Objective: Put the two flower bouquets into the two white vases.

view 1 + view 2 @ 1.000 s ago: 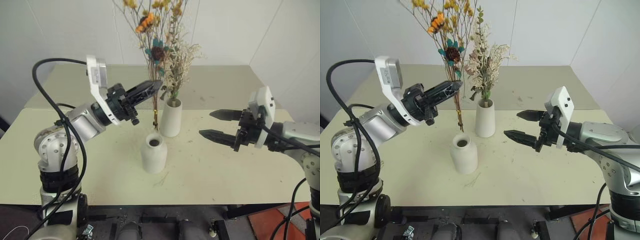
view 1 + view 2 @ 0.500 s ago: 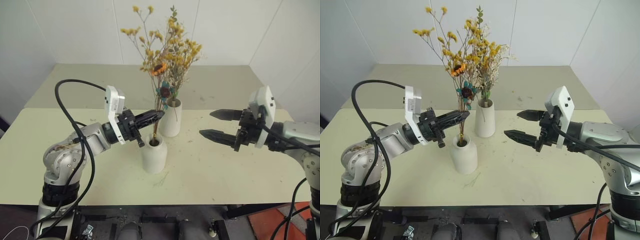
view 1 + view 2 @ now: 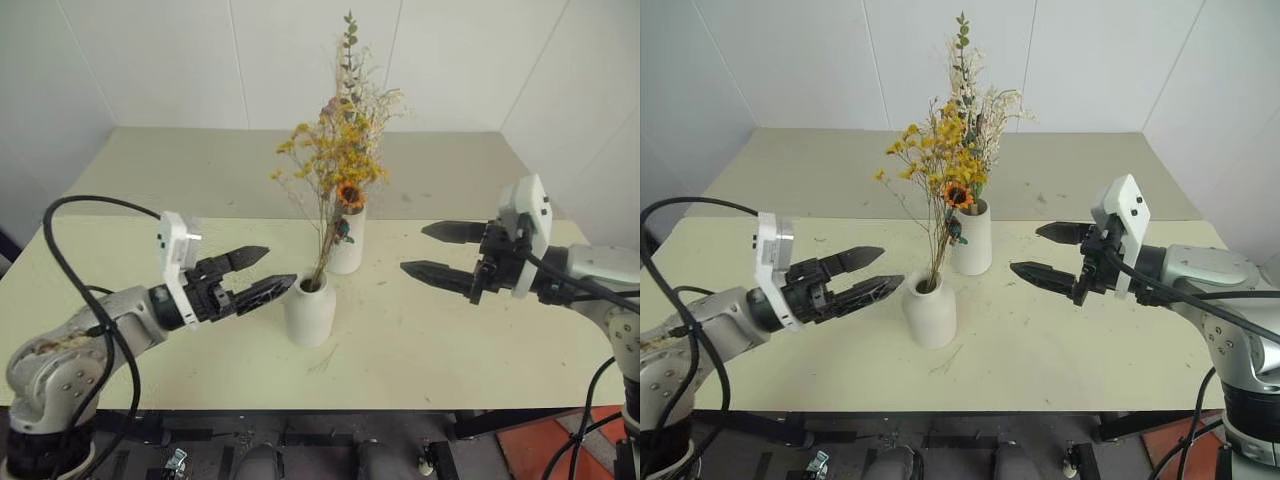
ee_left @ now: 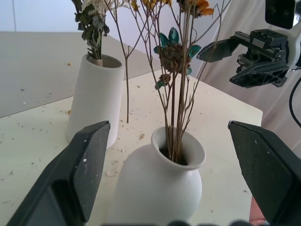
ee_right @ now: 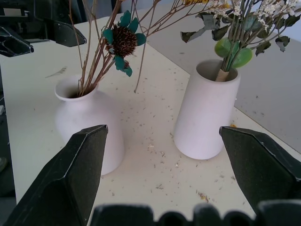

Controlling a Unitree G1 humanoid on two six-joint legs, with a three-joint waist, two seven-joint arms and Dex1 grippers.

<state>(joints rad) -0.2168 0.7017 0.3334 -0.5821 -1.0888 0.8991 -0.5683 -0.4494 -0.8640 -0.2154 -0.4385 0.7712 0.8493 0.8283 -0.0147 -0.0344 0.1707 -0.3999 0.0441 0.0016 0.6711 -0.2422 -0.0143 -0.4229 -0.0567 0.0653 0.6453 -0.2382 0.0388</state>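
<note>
Yellow bouquet [image 3: 335, 185] stands in round vase [image 3: 309, 310], frame centre | left gripper [image 3: 258, 272] wide, empty beside it, so stems stand unaided | right gripper [image 3: 437, 250] wide, empty, centre-right | your cream bouquet [image 3: 978, 90] sits in tall vase [image 3: 971, 238].

Both vases [image 3: 309, 312] [image 3: 347, 245] matte white; one bouquet [image 3: 330, 160] yellow-orange, other [image 3: 362, 95] cream with green leaves; tabletop [image 3: 450, 330] pale yellow-green.

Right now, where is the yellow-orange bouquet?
In the left eye view the yellow-orange bouquet stands in the short rounded vase at table centre, just in front of the tall vase, between both open grippers.
</note>
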